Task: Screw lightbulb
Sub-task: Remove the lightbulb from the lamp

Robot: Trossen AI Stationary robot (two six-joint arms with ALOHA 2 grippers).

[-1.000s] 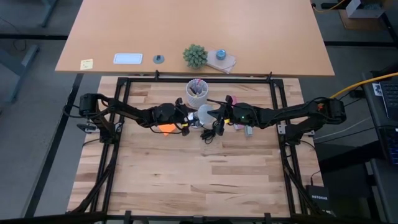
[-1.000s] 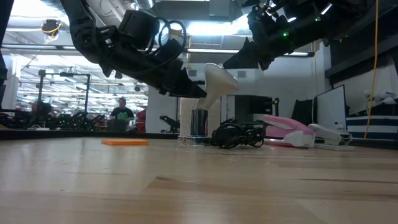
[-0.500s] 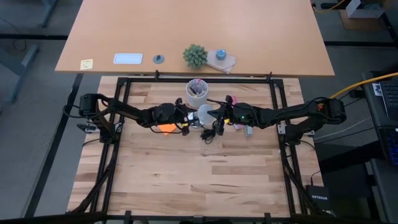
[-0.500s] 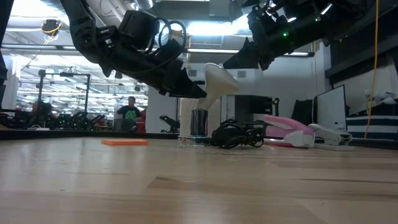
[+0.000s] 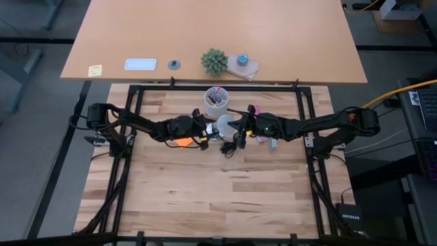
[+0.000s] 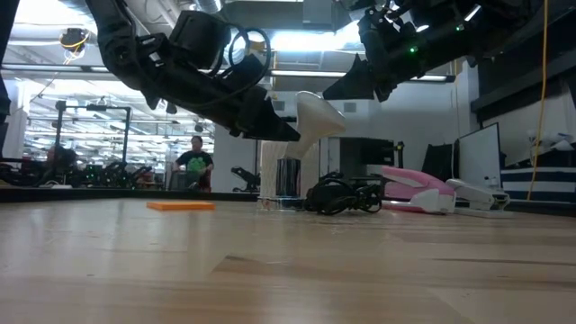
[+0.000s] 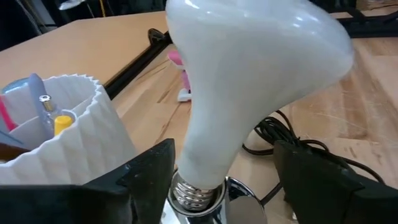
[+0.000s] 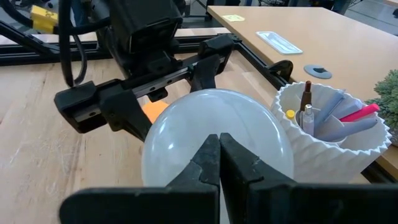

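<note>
The left gripper (image 7: 214, 180) stands released, its two fingers (image 7: 146, 177) spread on either side of the bulb's threaded base and clear of it. Between them the bulb (image 7: 249, 81) rises tilted, its narrow grey base seated in the silvery fitting (image 7: 239, 199) just below the fingers. The right gripper (image 8: 219, 165) is clenched, fingertips pressed together, sitting against the bulb's rounded wide end, opposite the left gripper. Just beside both grippers, on the far side, stands the white cup (image 8: 333, 134) of pens. A black cord (image 6: 342, 196) lies coiled under the right gripper, with a pink stapler (image 6: 416, 191) beyond it. An orange pad (image 6: 181, 205) lies near the left gripper.
</note>
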